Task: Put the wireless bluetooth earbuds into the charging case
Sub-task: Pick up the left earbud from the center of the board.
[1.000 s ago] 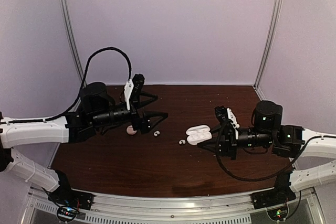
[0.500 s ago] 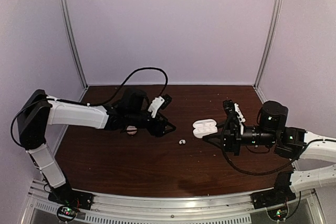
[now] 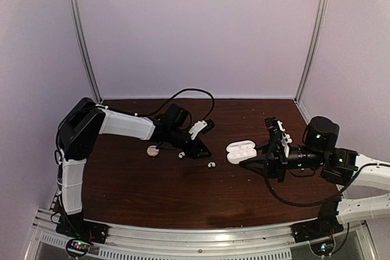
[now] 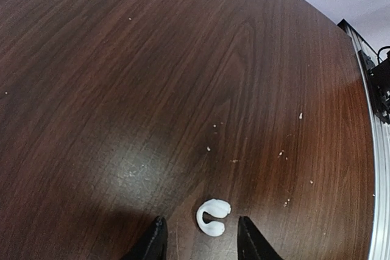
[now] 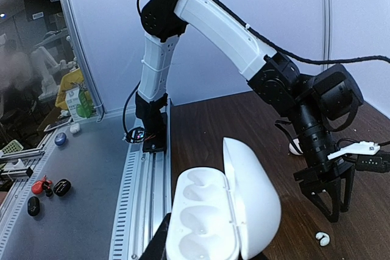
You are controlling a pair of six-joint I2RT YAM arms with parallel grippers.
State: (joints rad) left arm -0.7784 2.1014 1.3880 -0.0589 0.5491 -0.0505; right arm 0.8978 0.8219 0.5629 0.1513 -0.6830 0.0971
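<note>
One white earbud (image 4: 212, 216) lies on the dark wood surface (image 4: 183, 89) between the left gripper's (image 4: 201, 223) spread fingers, touching neither. A second earbud (image 3: 181, 154) lies nearby. The charging case (image 5: 213, 223), lid swung open, is clamped in the right gripper (image 3: 251, 159).

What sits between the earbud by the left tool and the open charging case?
Nothing. The top view shows only bare table between that earbud and the charging case.
</note>
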